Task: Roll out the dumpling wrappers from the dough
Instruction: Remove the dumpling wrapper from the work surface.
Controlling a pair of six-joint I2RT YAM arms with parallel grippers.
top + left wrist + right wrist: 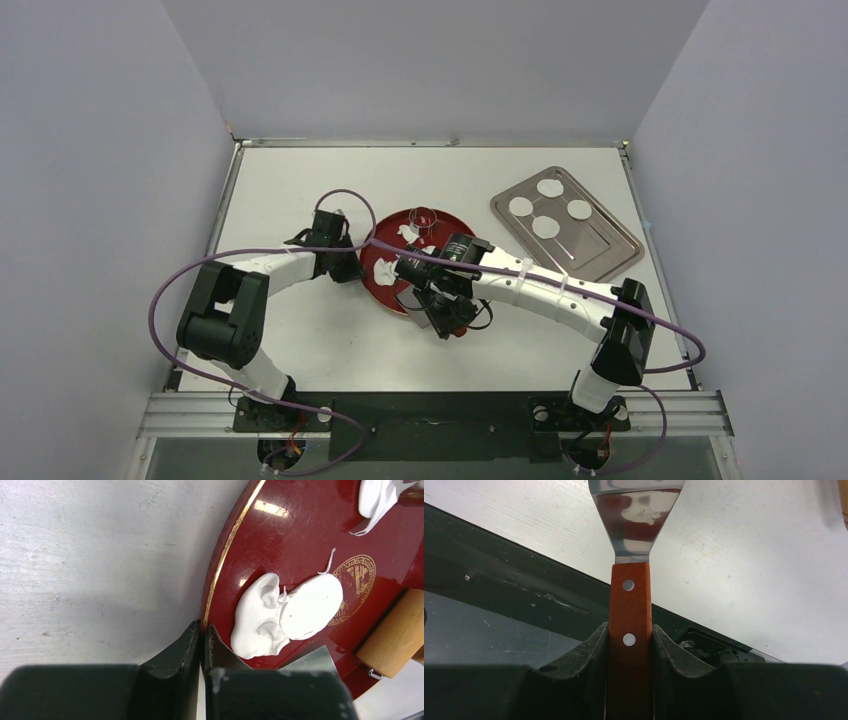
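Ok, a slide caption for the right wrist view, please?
Right end effector grips wooden-handled spatula, blade pointing across the table.

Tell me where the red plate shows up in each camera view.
Top external: plate mid-table, partly under the right arm.
Left wrist: plate fills the right side, rim reaching the left gripper.
Right wrist: absent; only a red reflection in the spatula blade.
Shared landmark: that blade, also at left wrist's bottom edge.
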